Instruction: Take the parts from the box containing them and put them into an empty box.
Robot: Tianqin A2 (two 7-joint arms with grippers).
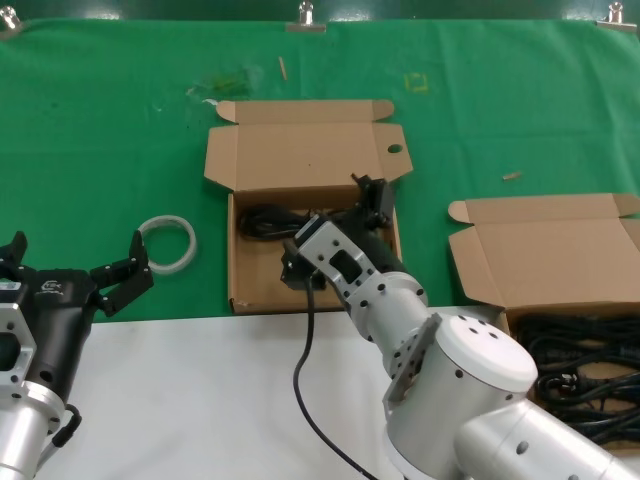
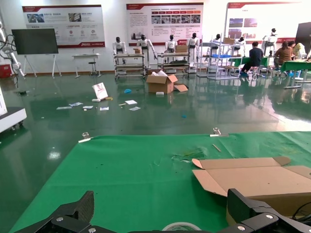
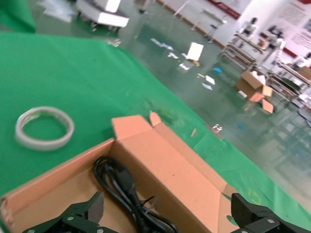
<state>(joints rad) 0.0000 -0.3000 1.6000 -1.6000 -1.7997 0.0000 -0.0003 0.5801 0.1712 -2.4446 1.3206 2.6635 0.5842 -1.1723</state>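
Cardboard box, holed lid: coiled black cable under right fingers, spread; left fingers spread.

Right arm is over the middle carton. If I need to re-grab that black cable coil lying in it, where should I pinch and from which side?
Probably from straight above, across the bundled middle of the black cable coil. It lies flat on the floor of the brown cardboard carton with the holed lid, close to the lid-side wall, so a side approach would hit cardboard. The right gripper hovers open over it.

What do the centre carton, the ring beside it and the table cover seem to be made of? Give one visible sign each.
Centre carton: matte brown cardboard, with folded flaps and creases. Ring: probably whitish plastic or tape, smooth and slightly translucent. Table cover: green cloth, seemingly felt-like, matte and clipped at the edge.
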